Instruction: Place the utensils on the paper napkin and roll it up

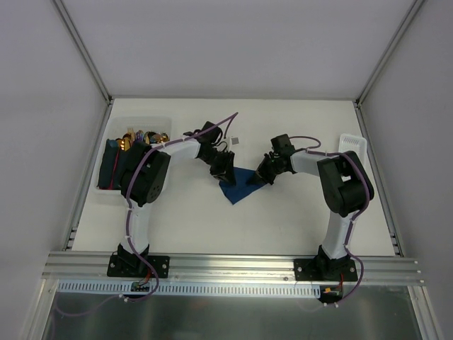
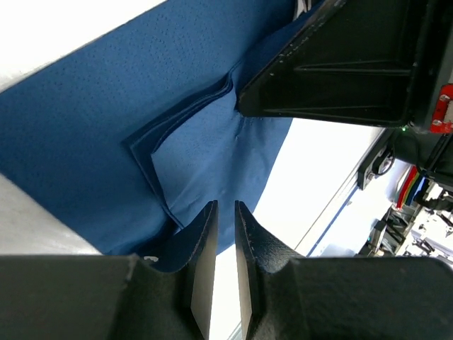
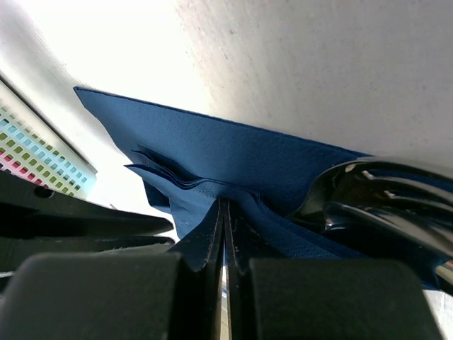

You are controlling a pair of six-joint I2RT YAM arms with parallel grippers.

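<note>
The paper napkin point(image 1: 239, 187), dark navy, lies on the white table between both arms. In the right wrist view its folded layers point(image 3: 212, 152) gather at the tips of my right gripper point(image 3: 225, 202), which is shut on a fold of it. The shiny silver utensils point(image 3: 371, 198) lie against the napkin just right of those fingers. My left gripper point(image 2: 225, 207) hovers at the napkin's point(image 2: 106, 120) edge, its jaws a narrow gap apart with the napkin showing between their tips. The right gripper's black finger point(image 2: 333, 67) touches the napkin opposite. From above, the left gripper point(image 1: 223, 170) and right gripper point(image 1: 262, 176) flank the napkin.
A clear bin point(image 1: 113, 195) at the left holds dark blue rolls point(image 1: 113, 166) and gold cutlery heads point(image 1: 145, 136). A white tray point(image 1: 352, 142) stands at the back right. A small grey item point(image 1: 236, 141) lies behind the left gripper.
</note>
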